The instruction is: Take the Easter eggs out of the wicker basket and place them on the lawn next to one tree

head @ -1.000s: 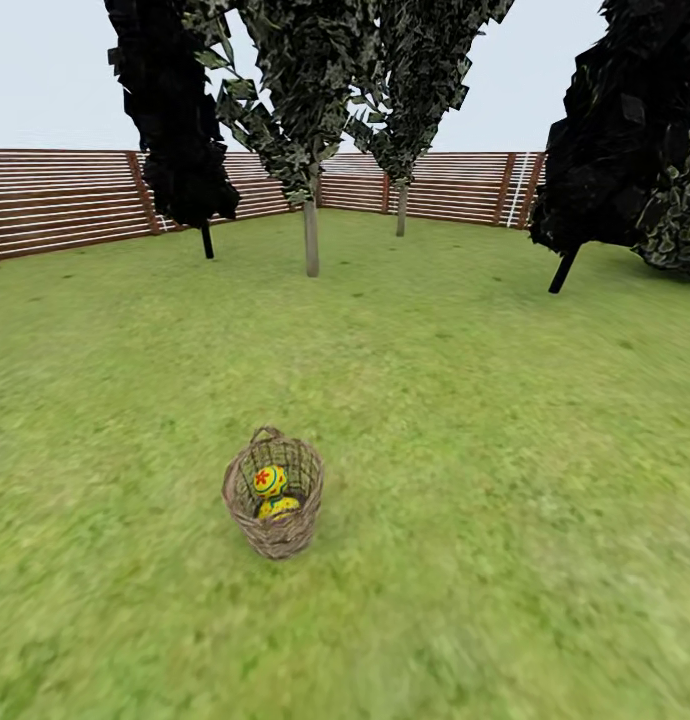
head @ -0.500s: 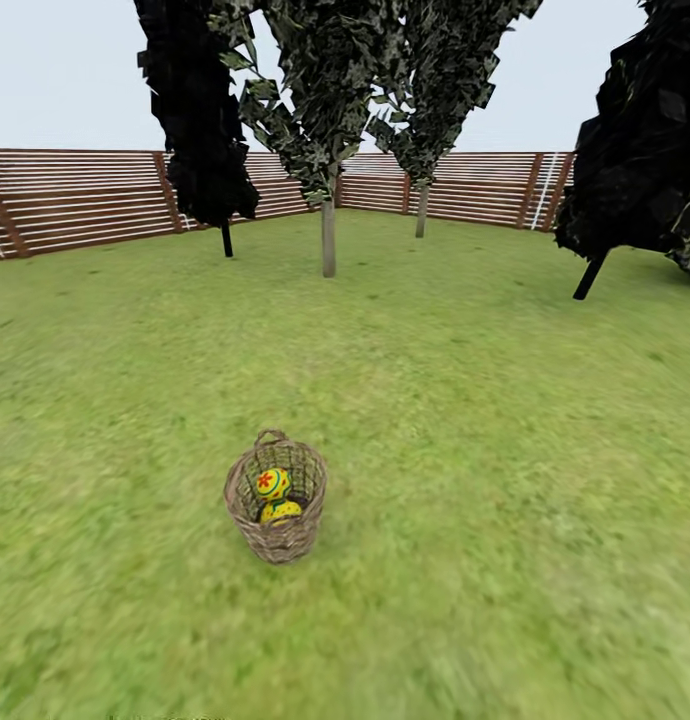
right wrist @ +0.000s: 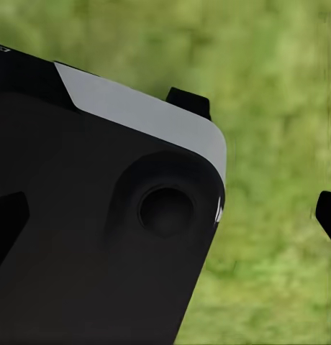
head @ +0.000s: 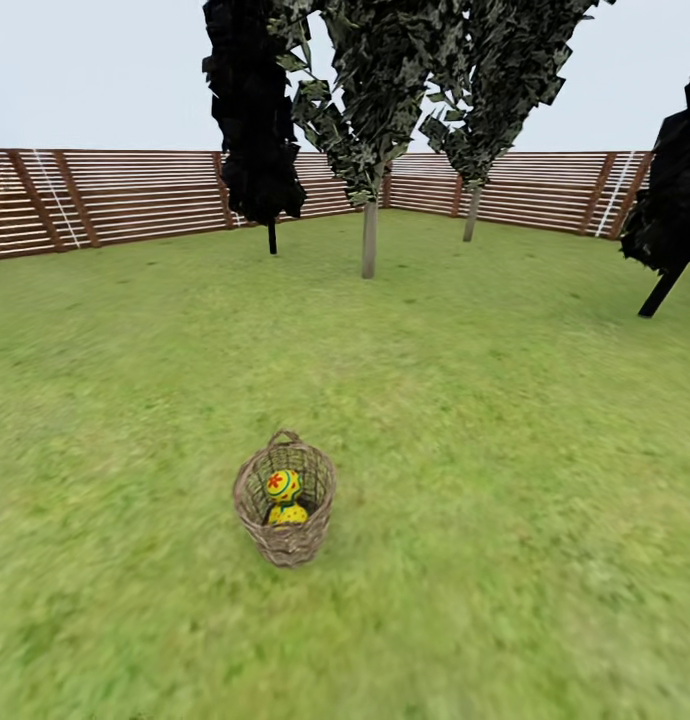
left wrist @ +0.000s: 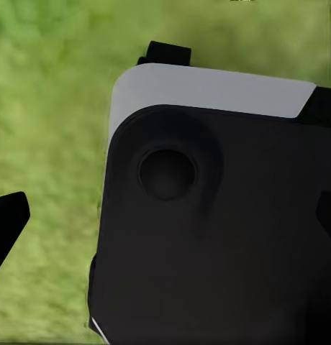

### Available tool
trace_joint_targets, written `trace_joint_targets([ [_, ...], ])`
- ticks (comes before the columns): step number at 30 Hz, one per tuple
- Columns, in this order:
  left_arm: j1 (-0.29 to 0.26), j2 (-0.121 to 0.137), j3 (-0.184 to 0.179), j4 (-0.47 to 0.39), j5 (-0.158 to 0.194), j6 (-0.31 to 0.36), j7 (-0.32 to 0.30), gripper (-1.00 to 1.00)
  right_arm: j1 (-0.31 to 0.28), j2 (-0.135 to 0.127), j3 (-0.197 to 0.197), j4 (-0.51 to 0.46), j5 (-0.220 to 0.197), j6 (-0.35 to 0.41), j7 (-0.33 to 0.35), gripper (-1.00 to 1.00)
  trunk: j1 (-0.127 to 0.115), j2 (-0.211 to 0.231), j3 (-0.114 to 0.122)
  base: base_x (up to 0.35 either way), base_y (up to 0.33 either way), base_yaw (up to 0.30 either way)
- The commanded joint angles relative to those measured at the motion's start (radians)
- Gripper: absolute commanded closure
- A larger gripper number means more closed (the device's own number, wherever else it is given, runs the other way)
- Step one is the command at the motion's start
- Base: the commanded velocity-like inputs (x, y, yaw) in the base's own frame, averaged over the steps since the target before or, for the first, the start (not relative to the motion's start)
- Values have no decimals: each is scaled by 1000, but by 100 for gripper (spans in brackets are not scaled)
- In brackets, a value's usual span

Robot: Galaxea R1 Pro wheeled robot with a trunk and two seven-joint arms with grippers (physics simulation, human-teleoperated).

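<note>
Panning left since earlier, wicker basket holding Easter eggs, unmoved

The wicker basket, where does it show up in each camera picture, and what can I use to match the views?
Head view: the wicker basket stands on the lawn, lower middle, slightly left of centre, with Easter eggs inside.
Left wrist view: not in it; a dark robot part over grass.
Right wrist view: not in it; again a dark robot part over grass.
Shared landmark: the lawn's mottled green grass appears in all three views.
</note>
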Motion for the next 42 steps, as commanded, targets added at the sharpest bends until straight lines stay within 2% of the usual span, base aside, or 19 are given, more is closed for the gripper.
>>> trace_joint_targets([
  [1,-1,0,5,2,6,1,2,-100,-1,0,4,4,5,-6,-6,-100,0,0,-1,133,-323,292],
  [42,-1,0,5,2,6,1,2,-100,-1,0,4,4,6,-6,-6,-100,0,0,-1,148,-313,284],
])
